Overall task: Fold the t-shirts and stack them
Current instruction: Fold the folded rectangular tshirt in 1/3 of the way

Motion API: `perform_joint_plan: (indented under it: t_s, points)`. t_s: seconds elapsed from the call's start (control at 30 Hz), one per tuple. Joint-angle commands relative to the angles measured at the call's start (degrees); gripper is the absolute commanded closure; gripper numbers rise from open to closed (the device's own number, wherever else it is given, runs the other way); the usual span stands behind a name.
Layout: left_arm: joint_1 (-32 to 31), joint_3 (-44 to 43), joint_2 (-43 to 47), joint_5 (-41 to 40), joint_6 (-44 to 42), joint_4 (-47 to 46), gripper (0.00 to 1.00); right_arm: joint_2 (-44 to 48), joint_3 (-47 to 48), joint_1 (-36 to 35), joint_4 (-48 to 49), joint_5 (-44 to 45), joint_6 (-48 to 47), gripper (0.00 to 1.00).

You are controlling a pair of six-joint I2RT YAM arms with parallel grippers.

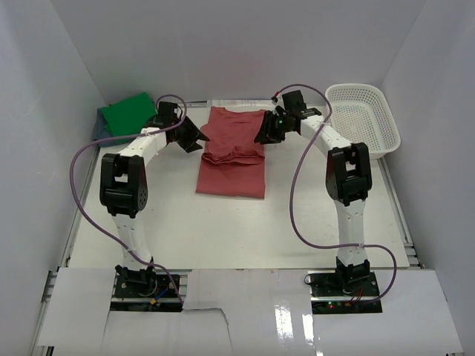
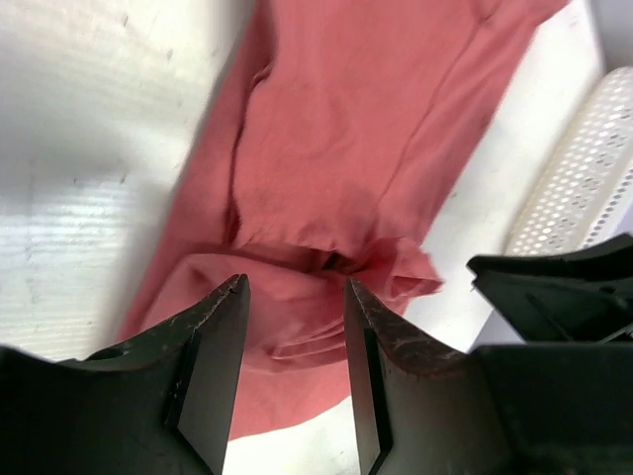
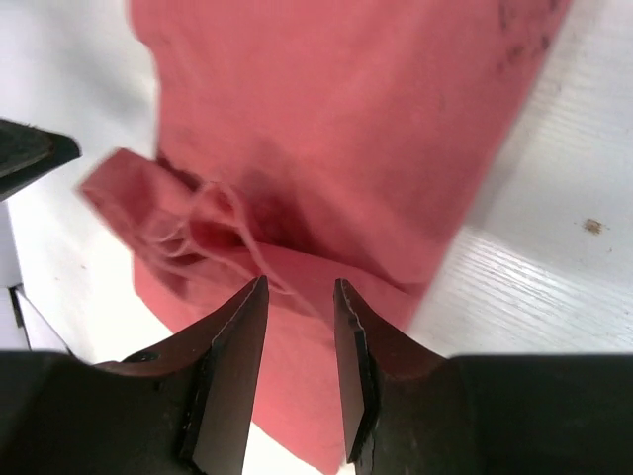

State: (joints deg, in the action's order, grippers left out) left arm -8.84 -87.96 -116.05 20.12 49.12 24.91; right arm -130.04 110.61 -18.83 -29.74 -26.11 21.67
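The brick-red t-shirt lies in the middle of the table as a long narrow strip, with a rumpled fold bunched across its middle. My left gripper hovers at the shirt's left edge and my right gripper at its right edge, both beside that bunched fold. In the left wrist view the left gripper stands open over the red cloth, gripping nothing. The right gripper is open too, above the red shirt. A green t-shirt lies folded at the back left on a blue-grey one.
A white lattice basket stands at the back right, its wall also showing in the left wrist view. White walls close in the table on both sides and at the back.
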Motion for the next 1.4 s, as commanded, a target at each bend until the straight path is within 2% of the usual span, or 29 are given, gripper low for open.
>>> perform_joint_plan:
  t_s: [0.0, 0.07, 0.13, 0.2, 0.37, 0.47, 0.5, 0.6, 0.63, 0.67, 0.73, 0.8, 0.97, 1.37]
  points:
    - [1.37, -4.67, 3.46, 0.71, 2.20, -1.97, 0.47, 8.99, -3.89, 0.46, 11.77, -2.28, 3.45, 0.60]
    - [2.16, -5.64, 3.81, 0.80, 2.82, -1.97, 0.47, 11.81, -11.26, 0.98, 16.96, -2.11, 5.21, 0.60]
    - [2.95, -5.38, 4.69, 0.71, 3.00, -2.58, 0.47, 16.99, -20.89, 1.16, 27.15, -2.02, 7.50, 0.60]
    - [3.13, -3.89, 6.97, 0.80, 2.04, -4.07, 0.47, 21.57, -25.77, 1.16, 34.79, -3.59, 8.38, 0.60]
    - [2.08, 3.57, 13.91, 4.66, -3.49, -6.62, 0.47, 20.79, -29.21, -0.50, 33.51, -13.33, 9.34, 0.61]
    - [-0.21, 11.21, 18.57, 7.91, -6.57, -8.12, 0.50, 20.96, -34.21, -2.17, 38.59, -16.07, 12.07, 0.63]
    - [-0.73, 15.59, 19.45, 9.22, -7.11, -8.99, 0.50, 20.79, -34.75, -2.61, 39.14, -16.25, 12.43, 0.64]
    - [-1.70, 24.46, 21.91, 14.06, -7.46, -13.11, 0.53, 19.13, -35.46, -4.54, 39.40, -15.73, 12.96, 0.81]
    - [-1.97, 26.42, 22.53, 15.90, -7.29, -15.56, 0.53, 18.68, -35.55, -5.51, 39.67, -15.73, 13.22, 0.90]
    - [-2.06, 28.01, 22.71, 16.00, -7.29, -15.94, 0.54, 17.81, -35.64, -5.95, 39.93, -15.47, 13.40, 0.92]
    - [-2.93, 31.70, 23.32, 16.88, -8.34, -17.26, 0.53, 17.01, -35.55, -7.53, 40.02, -15.11, 13.92, 0.92]
    - [-4.07, 33.98, 23.85, 16.27, -9.39, -17.70, 0.49, 15.96, -35.64, -8.41, 40.98, -14.59, 14.54, 0.92]
    - [-5.92, 37.95, 23.59, 16.97, -9.13, -21.21, 0.51, 12.45, -34.94, -10.87, 43.53, -14.41, 17.17, 0.92]
    - [-8.82, 35.76, 12.78, 17.24, -7.29, -29.82, 0.60, 7.43, -34.58, -12.90, 45.90, -10.19, 18.05, 0.92]
